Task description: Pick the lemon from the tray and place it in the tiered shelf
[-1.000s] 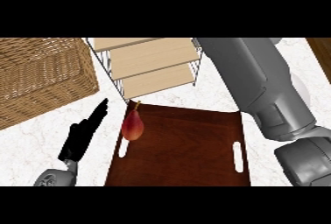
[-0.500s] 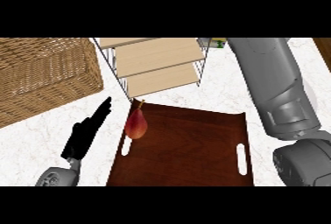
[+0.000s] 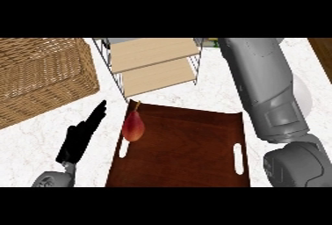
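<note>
White marbled counter (image 3: 194,90) fills the scene, with a wicker basket (image 3: 39,74) at the upper left and a brown wooden tray (image 3: 188,149) in the middle. A reddish, pear-shaped fruit (image 3: 133,126) is seen lying at the tray's upper left corner, beside the left handle slot; no yellow lemon can be made out. The tiered shelf (image 3: 152,61), with pale wooden boards in a wire frame, stands just beyond the tray's far edge.

The left hand (image 3: 81,136) is laid out on the counter beside the tray, its fingers straight and pressed together, pointing toward the shelf but apart from it. Nothing is held in it. The right hand is not shown; only the grey right forearm (image 3: 262,88) is seen, reaching up past the shelf's right side.

Compared with a second ago, the shelf and basket are placed only slightly differently in the view, while the fruit has kept its place on the tray and the left hand has hardly shifted. It is judged that the lemon is already gone from the tray, with the right arm out by the shelf.
</note>
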`<move>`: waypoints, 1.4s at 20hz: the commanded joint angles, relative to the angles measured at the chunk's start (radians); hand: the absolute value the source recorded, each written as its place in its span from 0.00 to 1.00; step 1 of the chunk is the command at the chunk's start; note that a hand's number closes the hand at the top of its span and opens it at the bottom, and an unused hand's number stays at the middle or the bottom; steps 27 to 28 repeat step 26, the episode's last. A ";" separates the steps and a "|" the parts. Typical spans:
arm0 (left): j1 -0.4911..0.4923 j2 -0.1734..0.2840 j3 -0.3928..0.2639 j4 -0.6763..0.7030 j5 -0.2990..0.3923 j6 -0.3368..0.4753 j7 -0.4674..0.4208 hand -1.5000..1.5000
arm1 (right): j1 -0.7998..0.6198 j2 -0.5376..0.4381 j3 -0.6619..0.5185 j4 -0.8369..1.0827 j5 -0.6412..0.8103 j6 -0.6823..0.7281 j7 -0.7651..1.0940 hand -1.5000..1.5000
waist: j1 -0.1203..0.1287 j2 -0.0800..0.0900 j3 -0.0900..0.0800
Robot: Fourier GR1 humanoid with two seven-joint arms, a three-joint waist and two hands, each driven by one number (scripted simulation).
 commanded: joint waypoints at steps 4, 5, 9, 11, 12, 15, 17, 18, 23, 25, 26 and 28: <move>-0.008 0.004 0.033 -0.005 0.015 0.007 0.049 0.50 | 0.087 -0.068 -0.051 -0.002 -0.011 -0.152 -0.004 0.00 | -0.056 -0.001 0.000; 0.060 -0.031 0.000 -0.027 -0.026 0.062 0.020 0.50 | 0.126 -0.097 -0.052 -0.019 -0.012 -0.135 0.008 0.00 | -0.061 -0.006 0.001; 0.054 0.027 0.057 -0.014 0.021 -0.004 -0.006 0.50 | 0.206 -0.226 -0.041 -0.091 -0.038 0.025 0.046 0.00 | -0.076 -0.008 0.000; 0.088 0.010 0.048 -0.039 0.005 0.023 -0.011 0.50 | 0.307 -0.236 -0.045 -0.161 -0.081 0.100 -0.002 0.00 | -0.077 -0.010 0.001; 0.042 -0.020 0.019 -0.020 -0.025 0.044 0.025 0.50 | 0.343 -0.217 -0.029 -0.211 -0.094 0.129 -0.018 0.00 | -0.083 -0.010 0.001; 0.097 -0.030 0.010 -0.104 -0.018 0.051 0.047 0.50 | 0.395 -0.292 -0.002 -0.315 -0.114 0.248 0.057 0.00 | -0.079 -0.012 0.001; 0.050 -0.020 0.047 -0.015 -0.001 0.028 0.010 0.50 | 0.475 -0.299 -0.001 -0.370 -0.143 0.282 0.029 0.00 | -0.077 -0.008 0.000; 0.050 -0.005 0.041 -0.068 0.010 0.001 0.059 0.50 | 0.488 -0.309 0.010 -0.377 -0.150 0.305 0.015 0.00 | -0.070 -0.007 0.000; 0.070 -0.014 0.051 -0.003 -0.024 0.014 -0.033 0.50 | 0.591 -0.359 0.030 -0.484 -0.213 0.421 0.039 0.00 | -0.064 -0.004 0.000; 0.102 -0.021 0.030 -0.083 -0.040 0.027 0.016 0.50 | 0.579 -0.413 0.032 -0.501 -0.222 0.439 0.118 0.00 | -0.060 -0.004 0.000; 0.090 -0.026 0.044 -0.040 -0.013 -0.001 -0.005 0.50 | 0.648 -0.383 0.060 -0.576 -0.216 0.445 0.128 0.00 | -0.065 -0.005 0.000; 0.090 -0.026 0.044 -0.040 -0.013 -0.001 -0.005 0.50 | 0.648 -0.383 0.060 -0.576 -0.216 0.445 0.128 0.00 | -0.065 -0.005 0.000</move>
